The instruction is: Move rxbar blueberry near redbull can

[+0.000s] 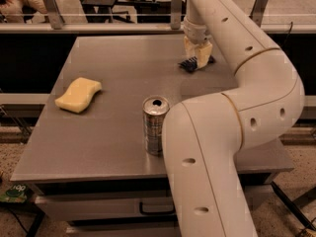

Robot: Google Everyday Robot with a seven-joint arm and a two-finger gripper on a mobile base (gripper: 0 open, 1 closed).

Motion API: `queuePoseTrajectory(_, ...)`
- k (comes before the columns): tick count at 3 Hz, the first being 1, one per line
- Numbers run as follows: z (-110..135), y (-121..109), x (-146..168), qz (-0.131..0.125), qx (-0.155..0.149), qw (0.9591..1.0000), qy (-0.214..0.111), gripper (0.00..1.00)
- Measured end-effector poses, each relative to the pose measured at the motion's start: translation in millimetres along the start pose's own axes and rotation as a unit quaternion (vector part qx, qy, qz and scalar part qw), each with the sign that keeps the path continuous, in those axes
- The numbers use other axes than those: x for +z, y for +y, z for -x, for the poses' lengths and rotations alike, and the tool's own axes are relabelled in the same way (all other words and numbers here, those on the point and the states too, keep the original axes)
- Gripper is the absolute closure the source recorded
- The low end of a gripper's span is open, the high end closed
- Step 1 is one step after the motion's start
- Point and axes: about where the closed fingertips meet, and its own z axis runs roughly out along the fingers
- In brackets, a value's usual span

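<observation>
One gripper (197,57) set down over the rxbar blueberry (188,64), far right side of the table (98,147).
Item by item, as I read it from my station: the gripper points straight down at the bar, whose dark ends show on either side of it; whether it is clamped on the wrapper or merely around it, I cannot tell. I judge it sits this low because the bar lies flat and must be taken from above. Next, the redbull can (155,127), upright near the front edge and well apart from the bar, so the carry is not yet made. Then the yellow sponge (78,94), at the left, off the likely path. Last, the arm (232,132): its elbow bulks just beside the can, and I judge it the one thing liable to knock it.
</observation>
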Motion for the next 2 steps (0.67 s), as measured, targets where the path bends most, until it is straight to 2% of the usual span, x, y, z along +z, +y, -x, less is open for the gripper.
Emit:
queuePoseTrajectory(1,-0.1,0.1,-0.7,0.000,0.000,1.0000,0.000,0.72)
queuePoseTrajectory(2,-0.1,0.2,-1.2,0.000,0.000,1.0000,0.000,0.95)
